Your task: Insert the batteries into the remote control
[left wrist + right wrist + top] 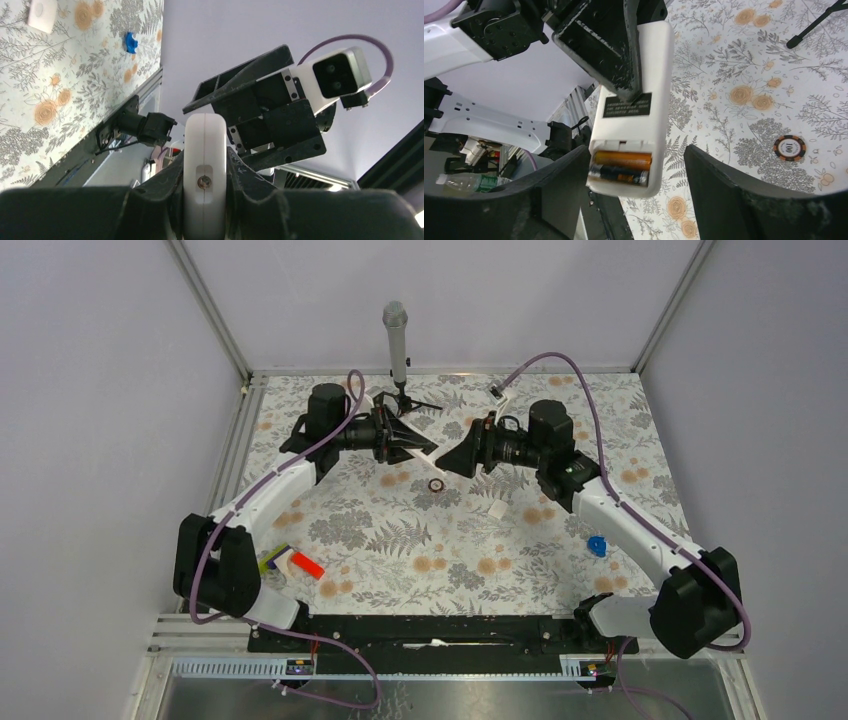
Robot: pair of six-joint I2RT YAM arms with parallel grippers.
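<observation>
My left gripper (408, 440) is shut on the white remote control (426, 449) and holds it in the air over the far middle of the mat. In the left wrist view the remote's end (205, 175) sits clamped between the fingers. In the right wrist view the remote's white back (636, 100) faces the camera with its compartment open, and two batteries (621, 167) lie side by side in it, one orange, one dark with orange. My right gripper (458, 457) is open, with a finger (734, 195) on each side of the remote's compartment end, not touching it.
A poker chip (436, 485) lies on the floral mat below the grippers. A small white rectangular piece (497, 509) lies to its right. A blue item (597, 546) is at right. A red-and-white block with a yellow-green piece (290, 562) is at near left. A microphone stand (396, 340) is at the back.
</observation>
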